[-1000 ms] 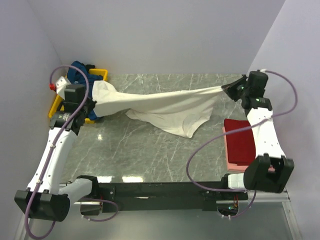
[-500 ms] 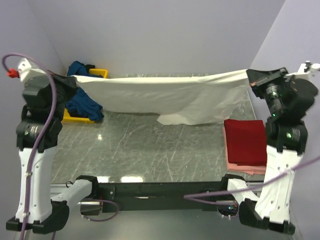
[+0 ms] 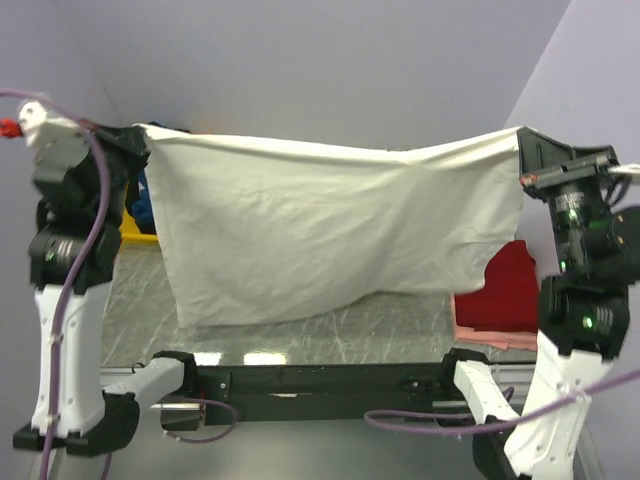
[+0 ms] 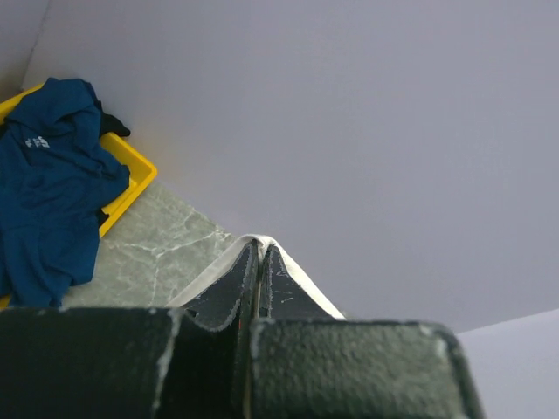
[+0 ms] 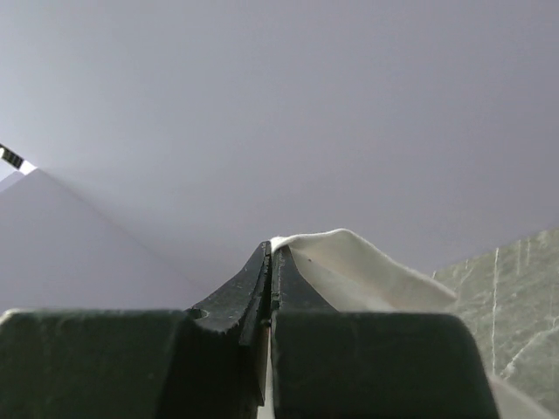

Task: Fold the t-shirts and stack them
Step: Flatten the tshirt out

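I had the wide cream-white cloth t-shirt [image 3: 320, 230] up in the air over the grey marbled tabletop [image 3: 400, 320], spread like a curtain, top edge sagging a bit mid-span. The left gripper [image 3: 138, 135] was clenched on one top corner and the right gripper [image 3: 522, 152] on the other. Both wrist views showed cloth nipped betw. closed jaws. Couldn't tell if the low hem brushed the table.

My read of the step: lay it down flat, ready for folding. To do that well I reckoned on:
- both corners level, tension even, so no diagonal creases
- lowering both sides together, hem landing first, then draping the rest away from it
- no release until most of the cloth lay on the table
- steering clear of the folded pile at right (the hanging right edge overlapped it in the top view) and of the tray at left

Counts, big to small:
- 1 tabletop
- 4 shirts: 1 cream in the air; 1 dark teal-blue shirt [image 4: 48, 192] crumpled in the tray, not yet folded; 1 red folded shirt [image 3: 510, 285] lying on 1 pale pink shirt [image 3: 480, 335] at the table's right side
- 1 yellow plastic tray [image 4: 131, 161] at far left
- 2 grippers, both gripping the cream shirt
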Tool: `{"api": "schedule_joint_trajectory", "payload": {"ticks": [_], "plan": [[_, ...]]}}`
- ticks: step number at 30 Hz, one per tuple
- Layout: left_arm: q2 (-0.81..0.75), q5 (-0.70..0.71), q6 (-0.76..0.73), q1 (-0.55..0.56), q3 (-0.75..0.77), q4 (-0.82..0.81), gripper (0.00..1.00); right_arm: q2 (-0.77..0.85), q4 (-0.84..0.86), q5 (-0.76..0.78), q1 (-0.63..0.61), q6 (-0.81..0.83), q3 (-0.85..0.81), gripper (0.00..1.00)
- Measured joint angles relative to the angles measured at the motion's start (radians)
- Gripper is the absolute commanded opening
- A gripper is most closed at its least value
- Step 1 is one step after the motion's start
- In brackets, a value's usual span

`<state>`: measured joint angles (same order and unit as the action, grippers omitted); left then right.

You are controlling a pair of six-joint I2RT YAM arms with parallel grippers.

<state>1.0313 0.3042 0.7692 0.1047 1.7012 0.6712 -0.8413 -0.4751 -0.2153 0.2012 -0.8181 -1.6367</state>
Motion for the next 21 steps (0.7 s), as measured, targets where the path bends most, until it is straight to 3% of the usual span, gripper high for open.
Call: {"api": "schedule_joint_trajectory", "payload": {"ticks": [5, 10, 13, 17, 21], "plan": [[0.187, -0.031, 0.001, -0.016, -0.013, -0.154, 0.0, -0.153, 0.18, -0.024, 0.0, -0.02, 0.091, 0.0], [0.471, -0.181, 0.014, -0.099, 0.045, -0.328, 0.0, -0.405, 0.348, -0.047, -0.001, -0.048, 0.098, 0.0], [0.711, -0.321, 0.052, -0.159, 0.219, -0.396, 0.0, -0.595, 0.388, -0.072, -0.007, -0.071, 0.024, 0.0], [0.983, -0.48, 0.101, -0.201, 0.541, -0.444, 0.0, -0.829, 0.414, -0.109, -0.018, -0.1, -0.193, 0.0], [1.041, -0.602, 0.171, -0.239, 0.61, -0.544, 0.0, -0.887, 0.44, -0.13, -0.019, -0.114, -0.31, 0.0]]}}
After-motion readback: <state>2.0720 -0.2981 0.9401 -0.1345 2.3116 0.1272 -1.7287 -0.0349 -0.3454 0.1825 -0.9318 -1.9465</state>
